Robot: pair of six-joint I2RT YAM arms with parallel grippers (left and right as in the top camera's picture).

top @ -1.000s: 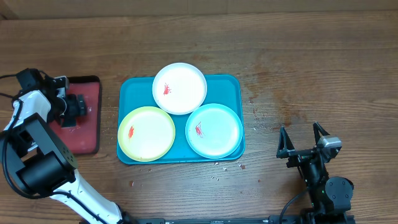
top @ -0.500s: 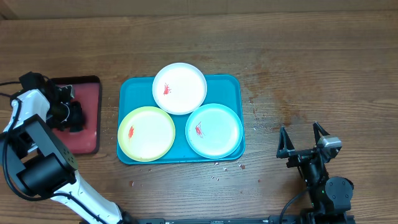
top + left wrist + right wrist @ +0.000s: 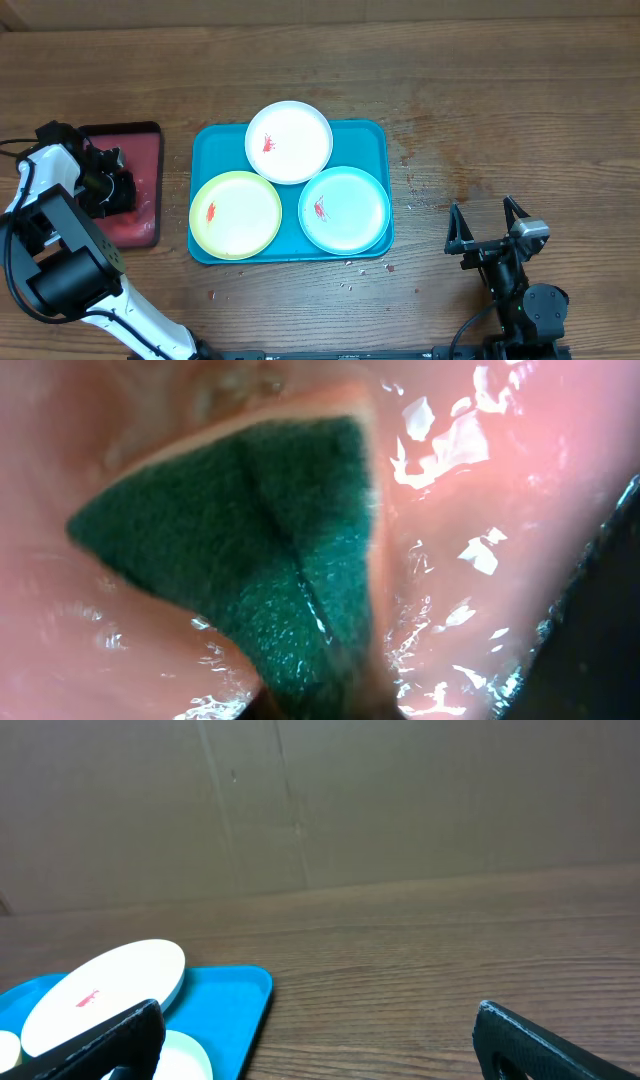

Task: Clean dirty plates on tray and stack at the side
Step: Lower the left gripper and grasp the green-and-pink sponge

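The wooden table (image 3: 500,100) fills the overhead view. On it, a little left of centre, lies the teal tray (image 3: 368,136), flat, with its long axis running left to right. All three plates sit on it in a triangle. The white plate (image 3: 289,142) is at the far side in the middle, with its far edge over the tray's far rim. The yellow-green plate (image 3: 236,214) is near left and the pale blue plate (image 3: 344,208) near right. The white plate's edge meets the other two, and each plate has a small red smear left of its centre. Just to the left of the teal tray lies the small dark-rimmed tray (image 3: 145,150), its long axis running near to far and its pink-red inside wet and glinting. My left gripper (image 3: 108,188) is down inside that small tray. Its camera is pressed so close to a dark green sponge (image 3: 250,550), which lies on the wet pink floor, that my fingers do not show. I cannot tell whether they are closed on it. My right gripper (image 3: 482,212) is at the near right, well apart from the plates, above bare wood. Its fingers are spread wide and it holds nothing.
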